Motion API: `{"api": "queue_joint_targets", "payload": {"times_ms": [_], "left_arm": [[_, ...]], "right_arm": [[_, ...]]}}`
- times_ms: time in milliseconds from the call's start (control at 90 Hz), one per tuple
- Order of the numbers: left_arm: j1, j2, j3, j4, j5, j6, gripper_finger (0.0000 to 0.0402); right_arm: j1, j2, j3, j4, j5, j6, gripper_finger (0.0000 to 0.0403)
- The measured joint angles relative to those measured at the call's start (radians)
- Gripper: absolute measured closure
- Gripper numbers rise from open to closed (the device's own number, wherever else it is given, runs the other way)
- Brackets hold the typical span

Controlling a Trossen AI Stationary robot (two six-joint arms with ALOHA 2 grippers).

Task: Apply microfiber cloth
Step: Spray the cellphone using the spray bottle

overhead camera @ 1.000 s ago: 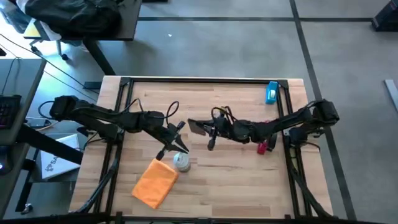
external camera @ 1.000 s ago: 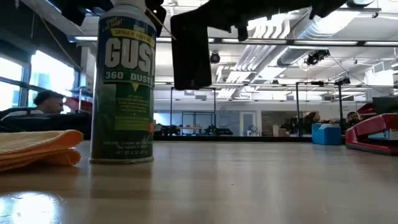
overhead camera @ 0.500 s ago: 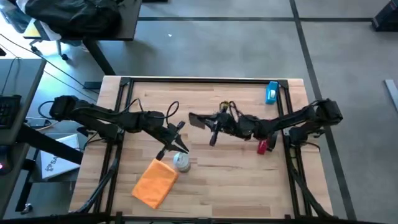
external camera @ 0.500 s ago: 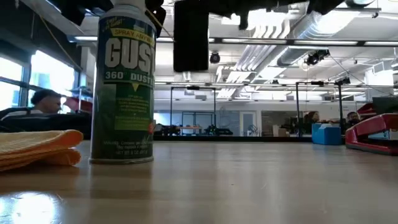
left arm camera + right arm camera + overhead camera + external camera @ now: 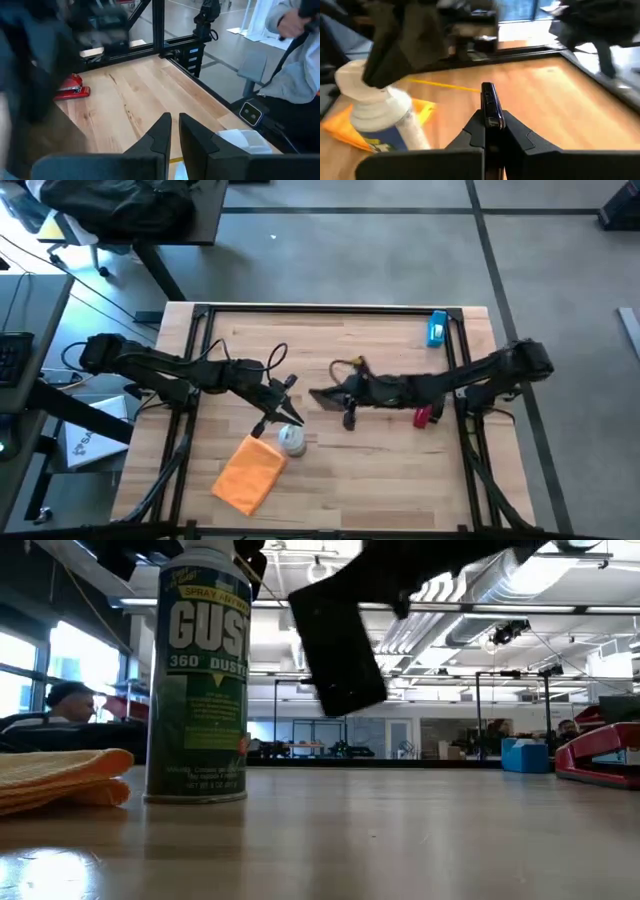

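Cloth (image 5: 249, 472) lies on the bench (image 5: 370, 470) toward the front left, and the can (image 5: 291, 440) stands upright just beside its back right corner. Left gripper (image 5: 285, 412) sits just behind and above the can. Right of it, mid-bench, the right gripper (image 5: 326, 399) holds the phone (image 5: 338, 650) tilted in the air, clear of the surface, to the can's right. Stapler (image 5: 424, 417) lies further right, near the right rail. Far back right corner, there's a box (image 5: 437, 328). A person (image 5: 295, 65) sits beyond the bench edge.
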Motion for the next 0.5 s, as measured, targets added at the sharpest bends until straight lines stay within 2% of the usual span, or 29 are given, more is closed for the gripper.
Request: {"api": "queue_joint_targets", "payload": {"times_ms": [167,256,500], "left_arm": [[-0.013,0.0,0.0,-0.002,-0.005,-0.003,0.0383],[-0.018,0.0,0.0,-0.005,-0.007,-0.001,0.0383],[-0.018,0.0,0.001,-0.005,-0.005,0.024,0.0383]], "right_arm": [[-0.048,0.038,0.021,0.102,0.062,-0.026,0.0402],[-0.075,0.011,0.051,0.104,0.096,-0.072,0.0402],[-0.09,-0.085,0.137,0.109,0.096,-0.253,0.0402]]}}
